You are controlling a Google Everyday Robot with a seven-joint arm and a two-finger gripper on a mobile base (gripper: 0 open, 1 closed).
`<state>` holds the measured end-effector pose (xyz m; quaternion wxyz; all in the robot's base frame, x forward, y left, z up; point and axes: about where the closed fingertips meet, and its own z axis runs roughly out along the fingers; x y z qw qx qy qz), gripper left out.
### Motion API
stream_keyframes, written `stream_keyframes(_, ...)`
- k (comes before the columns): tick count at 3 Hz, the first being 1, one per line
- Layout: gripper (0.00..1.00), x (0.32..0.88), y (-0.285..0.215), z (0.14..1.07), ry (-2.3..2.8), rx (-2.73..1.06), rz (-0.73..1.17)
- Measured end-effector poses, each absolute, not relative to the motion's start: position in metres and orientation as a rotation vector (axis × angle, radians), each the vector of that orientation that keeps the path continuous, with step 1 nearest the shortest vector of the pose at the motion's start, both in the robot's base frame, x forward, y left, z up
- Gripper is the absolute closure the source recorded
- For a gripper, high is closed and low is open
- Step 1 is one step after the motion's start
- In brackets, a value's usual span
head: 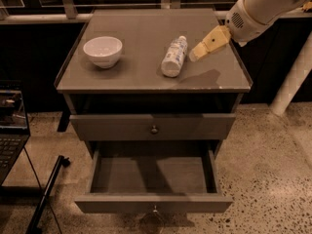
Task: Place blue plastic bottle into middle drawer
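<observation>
Camera view: the blue plastic bottle [174,56] is seen lying on the smooth grey cabinet top [131,77], label print unreadable. The gripper [197,52] is held just right of it; open or closed cannot be told. The middle drawer [151,203] is pulled open. 1 round white bowl [102,50] is set left.

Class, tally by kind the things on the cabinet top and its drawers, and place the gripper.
Bowls: 1, the white bowl
Bottles: 1, the blue plastic bottle, lying down
Drawers: 2, the upper drawer shut, the middle drawer open
Total: 4
The gripper hovers above the cabinet top, right of the bottle.
</observation>
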<state>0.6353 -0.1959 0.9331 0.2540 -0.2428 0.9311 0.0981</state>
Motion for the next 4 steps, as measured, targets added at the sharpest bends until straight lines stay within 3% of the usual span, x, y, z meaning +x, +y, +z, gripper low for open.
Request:
stream_keyframes(2, 0.00, 0.645, -0.192, 0.932, 2.515, -0.612, 0.316)
stream_keyframes(4, 0.00, 0.701, -0.134, 0.940, 2.509, -0.652, 0.364)
